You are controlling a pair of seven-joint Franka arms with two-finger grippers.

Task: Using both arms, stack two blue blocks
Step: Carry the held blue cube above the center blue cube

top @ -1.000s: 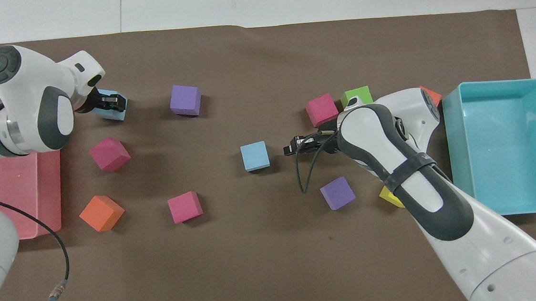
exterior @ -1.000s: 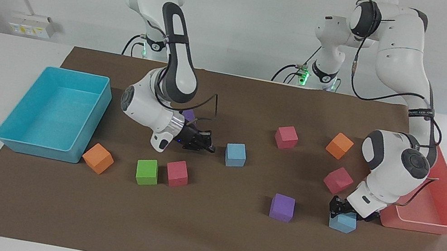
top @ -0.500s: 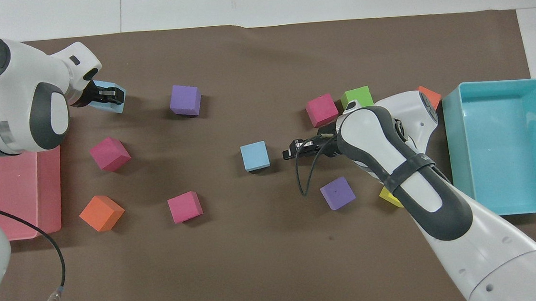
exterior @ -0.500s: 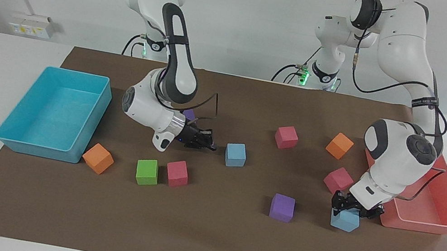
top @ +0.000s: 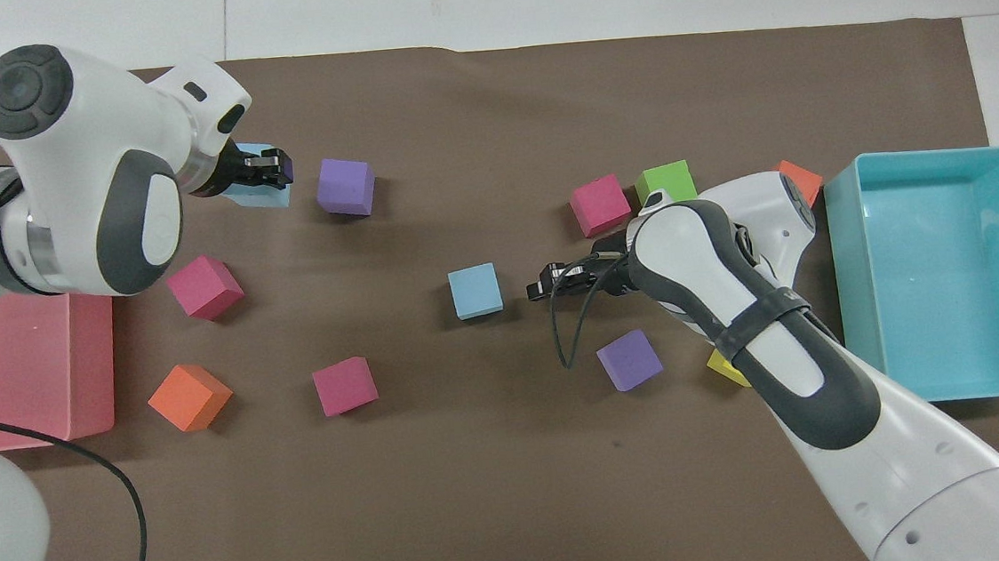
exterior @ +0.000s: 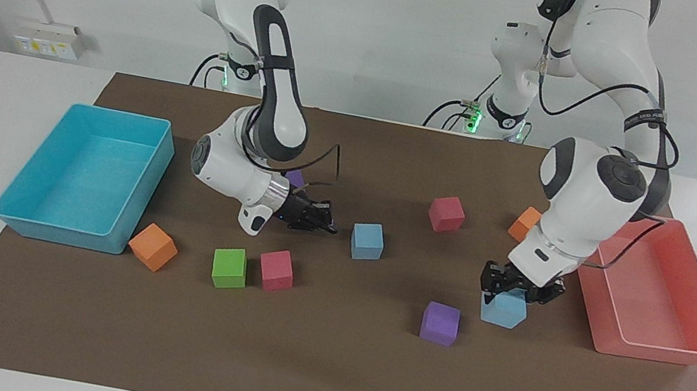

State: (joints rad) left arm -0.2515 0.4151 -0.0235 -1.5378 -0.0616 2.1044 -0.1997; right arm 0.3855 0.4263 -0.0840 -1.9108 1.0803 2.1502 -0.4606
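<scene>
Sky-blue foam marks both blocks: the held blue block (exterior: 503, 309) (top: 253, 190) is clamped between the fingers of the left gripper (exterior: 520, 285) (top: 263, 166), lifted over the brown mat (exterior: 319, 362) beside a purple cube (exterior: 440, 323) (top: 346, 185) and near the red tray (exterior: 658, 307). The other blue block (exterior: 367, 240) (top: 475, 290) sits on the mat near the middle of the table. The right gripper (exterior: 321, 218) (top: 544, 280) hangs low just beside that block, apart from it, and its fingers are together.
</scene>
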